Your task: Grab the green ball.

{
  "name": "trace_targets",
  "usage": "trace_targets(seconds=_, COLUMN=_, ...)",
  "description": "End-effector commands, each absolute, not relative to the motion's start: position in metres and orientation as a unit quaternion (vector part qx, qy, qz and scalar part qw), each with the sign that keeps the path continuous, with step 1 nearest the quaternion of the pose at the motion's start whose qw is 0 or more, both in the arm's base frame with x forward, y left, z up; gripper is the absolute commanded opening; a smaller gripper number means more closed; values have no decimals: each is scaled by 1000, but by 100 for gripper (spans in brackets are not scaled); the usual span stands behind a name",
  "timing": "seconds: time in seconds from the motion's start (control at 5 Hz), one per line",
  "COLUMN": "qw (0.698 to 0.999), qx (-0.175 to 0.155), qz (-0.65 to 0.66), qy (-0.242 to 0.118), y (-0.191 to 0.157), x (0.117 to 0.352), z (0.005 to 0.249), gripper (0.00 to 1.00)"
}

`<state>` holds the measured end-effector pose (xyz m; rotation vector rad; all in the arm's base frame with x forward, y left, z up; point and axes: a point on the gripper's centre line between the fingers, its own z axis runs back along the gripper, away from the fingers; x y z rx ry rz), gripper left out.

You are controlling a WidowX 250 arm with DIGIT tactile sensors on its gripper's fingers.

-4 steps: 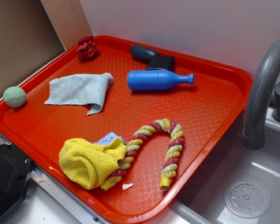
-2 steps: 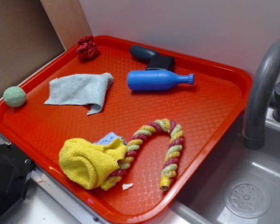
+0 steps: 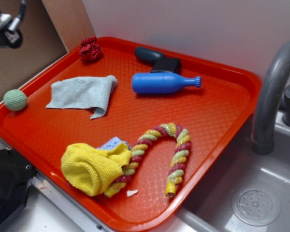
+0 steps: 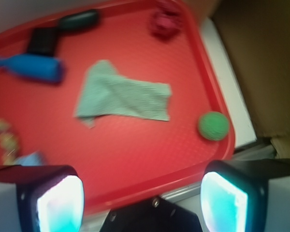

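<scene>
The green ball [image 3: 15,100] was located on the red tray [image 3: 217,121], in the tray's corner nearest the brown board [image 3: 24,58], resting against the raised rim. In the wrist view the ball [image 4: 213,125] was seen in the same corner, near the tray edge [image 4: 217,92].

The gripper [image 4: 140,198] was held above the tray, outside that corner. Its two fingers [image 4: 60,200] were spread wide apart, and nothing was held between them. The ball was well apart from both fingers. In the exterior view only a small part of the arm [image 3: 5,26] was visible at the upper left.

A pale grey cloth [image 3: 82,93] was lying flat just beside the ball, toward the tray's middle. A dark red lump [image 3: 90,49] was placed in the next corner along the same rim. A blue bottle [image 3: 163,82] was lying on its side beyond the cloth, with a dark brush [image 3: 157,59] behind it. A yellow cloth [image 3: 94,167] and a rope toy [image 3: 169,154] were lying away from the ball, toward the sink [image 3: 251,203].
</scene>
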<state>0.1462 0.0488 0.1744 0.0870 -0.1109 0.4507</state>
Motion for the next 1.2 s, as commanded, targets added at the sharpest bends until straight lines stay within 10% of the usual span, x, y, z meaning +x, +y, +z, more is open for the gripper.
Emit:
trace_targets(seconds=0.0, qw=933, qx=83, qz=340, qy=-79, y=106, x=141, z=126, gripper=100)
trace_targets(seconds=0.2, qw=926, qx=57, qz=369, qy=-62, y=126, x=138, z=94, gripper=100)
trace_targets(seconds=1.0, qw=926, qx=57, qz=369, qy=-62, y=126, x=138, z=94, gripper=100)
